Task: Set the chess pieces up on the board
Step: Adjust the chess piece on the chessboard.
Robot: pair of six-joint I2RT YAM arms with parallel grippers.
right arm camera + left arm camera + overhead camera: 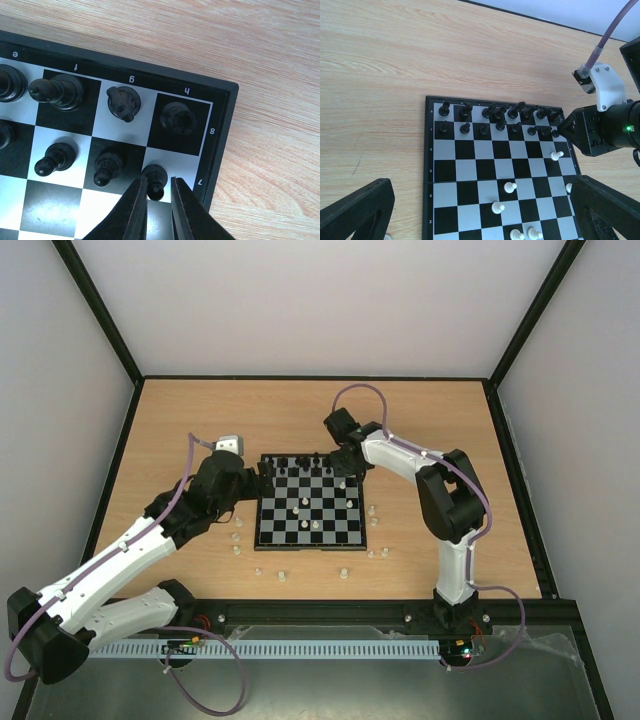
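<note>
1. A small square board (258, 502), checked black and pale grey-white inside a thin black rim, lies flat at the middle of the wood-grain bench (180, 430), between the two arms.
2. The rim carries pale file letters and rank numbers. In the right wrist view, e, f, g and h and the numbers 8 and 7 read at the far right corner.
3. Black chessmen (495, 117) crowd the board's two far rows, glossy and upright.
4. At the far right corner a knight (122, 102) stands on g8 and a rook (177, 117) on h8, with pawns in the row just nearer.
5. Whitish chessmen (509, 187), faintly translucent, dot the middle and near squares in no order. Others of the set stand loose on the bench off the board's near, left and right edges.
6. The right gripper (159, 181) hangs over the far right corner, its fingers drawn nearly together on either side of the black pawn (155, 172) on h7. Whether they pinch the pawn or merely flank it cannot be told.
7. The left gripper (481, 187) hovers by the board's far left corner, its jaws spread wide and holding nothing.
</note>
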